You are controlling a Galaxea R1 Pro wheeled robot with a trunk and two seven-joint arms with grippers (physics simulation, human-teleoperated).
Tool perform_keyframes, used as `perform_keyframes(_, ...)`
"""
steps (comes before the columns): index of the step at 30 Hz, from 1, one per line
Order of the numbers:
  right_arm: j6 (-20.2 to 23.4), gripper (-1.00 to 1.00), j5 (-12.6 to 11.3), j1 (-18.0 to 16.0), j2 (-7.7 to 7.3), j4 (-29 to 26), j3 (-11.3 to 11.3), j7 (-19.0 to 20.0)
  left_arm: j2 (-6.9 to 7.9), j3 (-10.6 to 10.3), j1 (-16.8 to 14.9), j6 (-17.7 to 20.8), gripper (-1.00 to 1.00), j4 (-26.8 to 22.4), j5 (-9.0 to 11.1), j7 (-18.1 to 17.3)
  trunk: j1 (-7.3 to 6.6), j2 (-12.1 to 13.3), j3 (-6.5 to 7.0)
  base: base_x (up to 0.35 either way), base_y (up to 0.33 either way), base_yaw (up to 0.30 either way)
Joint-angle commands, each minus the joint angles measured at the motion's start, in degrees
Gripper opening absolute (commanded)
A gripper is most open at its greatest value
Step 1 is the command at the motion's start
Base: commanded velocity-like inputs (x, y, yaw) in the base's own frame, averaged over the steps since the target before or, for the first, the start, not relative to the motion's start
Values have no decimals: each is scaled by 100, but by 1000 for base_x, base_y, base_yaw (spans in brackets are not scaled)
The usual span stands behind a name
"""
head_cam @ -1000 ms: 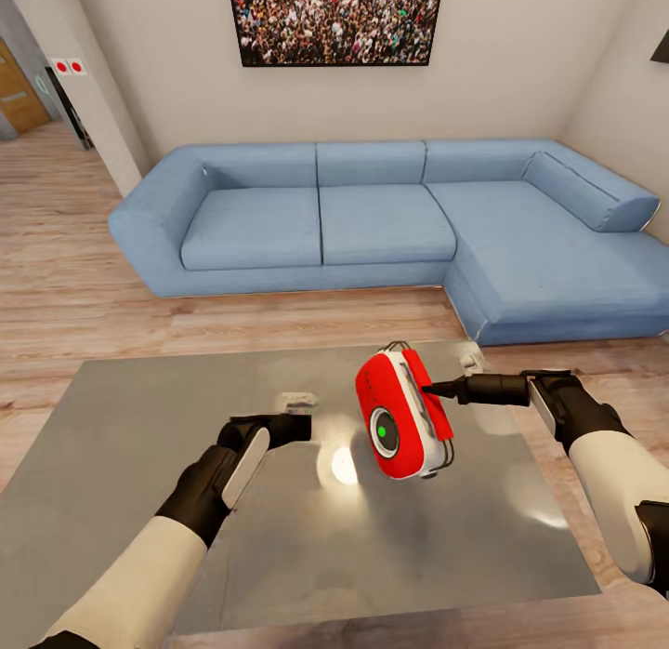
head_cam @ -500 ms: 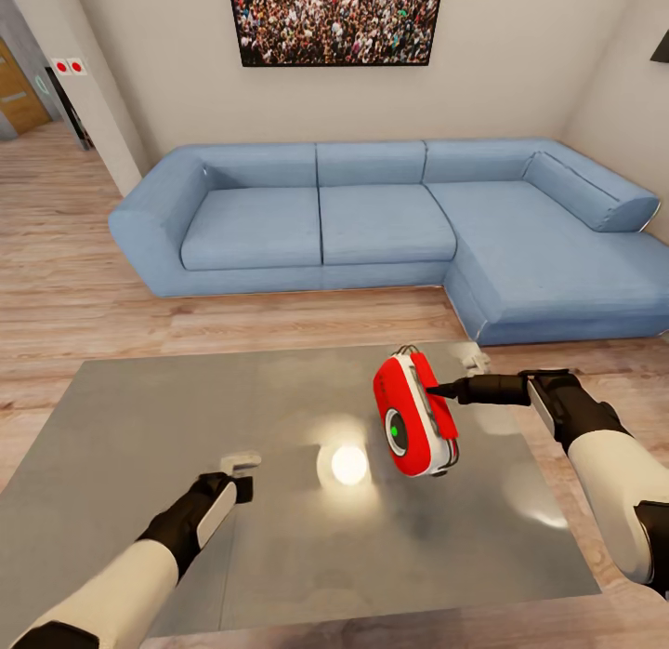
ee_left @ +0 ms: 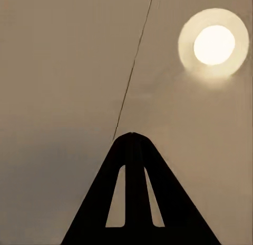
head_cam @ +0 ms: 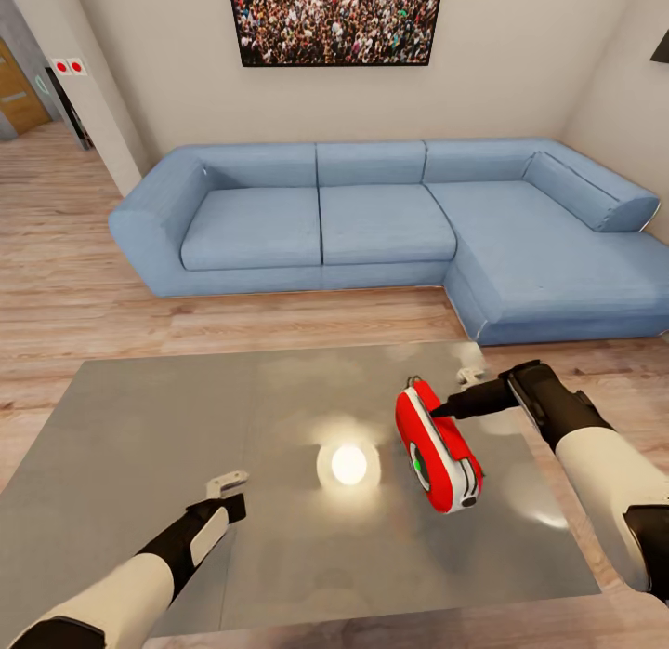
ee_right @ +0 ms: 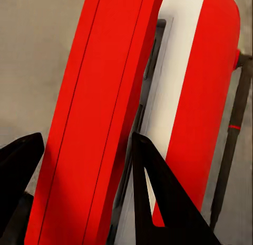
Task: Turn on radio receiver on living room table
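The red radio receiver (head_cam: 444,461) with white trim leans over at the right side of the glossy grey table (head_cam: 139,426); its dark dial (head_cam: 420,466) shows a green light and faces left. My right gripper (head_cam: 444,408) reaches in from the right and is shut on the radio's upper red part. In the right wrist view my right gripper (ee_right: 87,137) has its dark fingers (ee_right: 158,197) on either side of a red slab of the radio (ee_right: 100,97). I cannot tell whether the radio's lower end touches the top. My left gripper (head_cam: 232,505) is shut, low over the table's front left, its tip (ee_left: 132,135) closed to a point.
A lamp's bright reflection (head_cam: 348,464) lies mid-table, left of the radio. Behind the table stands the blue L-shaped sofa (head_cam: 372,221), its right wing reaching toward the table. A framed crowd photo (head_cam: 334,21) hangs above it. Pale wood floor (head_cam: 56,286) surrounds the table.
The radio has moved down and to the right with my right gripper and tipped further over. My left arm has drawn back from the table's middle to its front left.
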Motion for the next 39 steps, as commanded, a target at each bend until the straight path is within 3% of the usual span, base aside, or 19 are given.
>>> perform_keyframes(1, 112, -100, -96, -1, 16, -4, -5, -83, 13, -1, 0, -18, -100, 25, 0, -7, 0, 0, 0, 0, 0, 0)
perform_keyframes(6, 218, -100, -93, -1, 180, -6, 1, -228, 192, -4, 0, -40, -100, 126, 20, -23, 0, 0, 0, 0, 0, 0)
perform_keyframes(10, 229, -100, -73, -1, 234, -6, 3, -280, 247, -1, 0, -46, -100, 151, 5, -18, 0, 0, 0, 0, 0, 0)
perform_keyframes(14, 236, -100, -74, -2, 258, -6, 9, -393, 439, 10, 0, -49, -100, 176, 43, -60, 0, 0, 0, 0, 0, 0)
perform_keyframes(18, 258, -100, -79, -1, 266, -6, 10, -468, 556, 103, -1, -31, -100, 189, 284, -142, 0, 0, 0, 0, 0, 0)
perform_keyframes(22, 525, -100, -62, -1, 268, -6, 11, -495, 578, 184, 0, -38, -100, 197, 441, -164, 0, 0, 0, 0, 0, 0)
perform_keyframes(28, 576, -100, -78, -3, 260, -6, 4, -435, 585, 200, 0, -46, -100, 208, 464, -161, 0, 0, 0, 0, 0, 0)
perform_keyframes(31, 558, -100, -98, -1, 259, -6, -4, -423, 580, 198, 0, -52, -100, 214, 459, -160, 66, -121, -53, 0, 0, 0)
perform_keyframes(39, 2, -100, -145, -1, 259, -6, -16, -414, 573, 193, 0, -55, -100, 216, 455, -160, 241, -441, -197, 0, 0, 0)
